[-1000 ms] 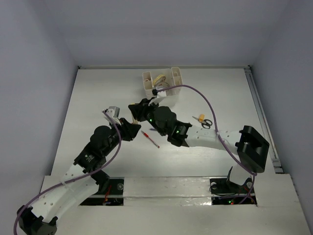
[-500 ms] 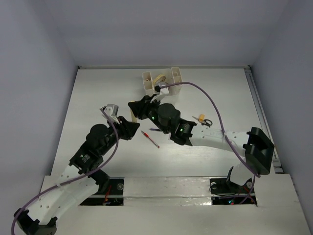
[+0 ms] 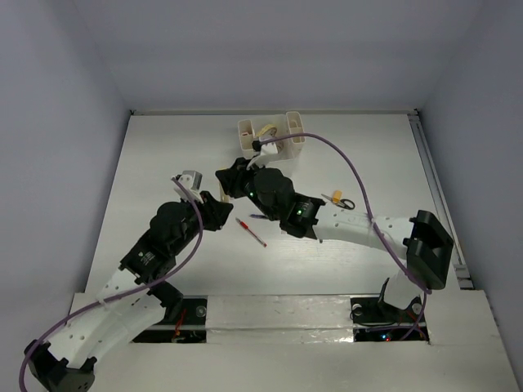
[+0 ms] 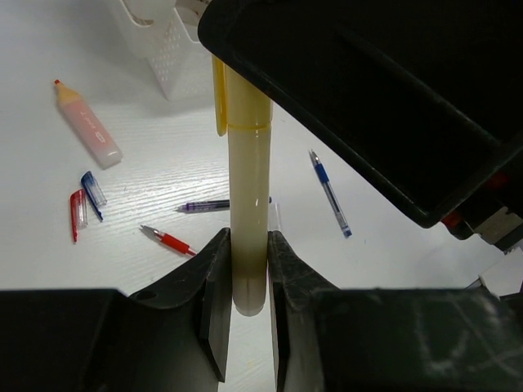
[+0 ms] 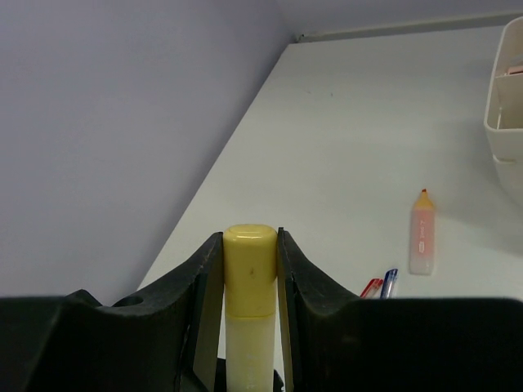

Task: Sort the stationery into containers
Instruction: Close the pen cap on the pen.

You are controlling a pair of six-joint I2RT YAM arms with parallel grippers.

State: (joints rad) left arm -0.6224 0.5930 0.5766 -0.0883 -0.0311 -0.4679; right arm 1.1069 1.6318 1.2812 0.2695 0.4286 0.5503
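Note:
A yellow highlighter [image 4: 248,204] is held at both ends above the table. My left gripper [image 4: 248,269] is shut on its pale barrel end. My right gripper [image 5: 250,245] is shut on its yellow cap [image 5: 250,273]. In the top view the two grippers meet at centre left, left gripper [image 3: 217,206] just below right gripper [image 3: 225,181]. The white organizer [image 3: 245,135] stands behind them. On the table lie a pink highlighter [image 4: 88,126], a red pen [image 4: 167,239], a purple pen [image 4: 208,206] and a blue pen [image 4: 329,193].
Loose red cap [image 4: 76,214] and blue cap [image 4: 92,192] lie near the pink highlighter. Small black-handled scissors [image 3: 345,204] and a yellow stub [image 3: 335,196] sit at the right. The right arm's cable [image 3: 351,175] arcs over the table. Walls close in left and behind.
Both grippers have stayed shut on the yellow highlighter. The right arm's forearm and elbow have shifted slightly right and back; the left wrist has barely moved.

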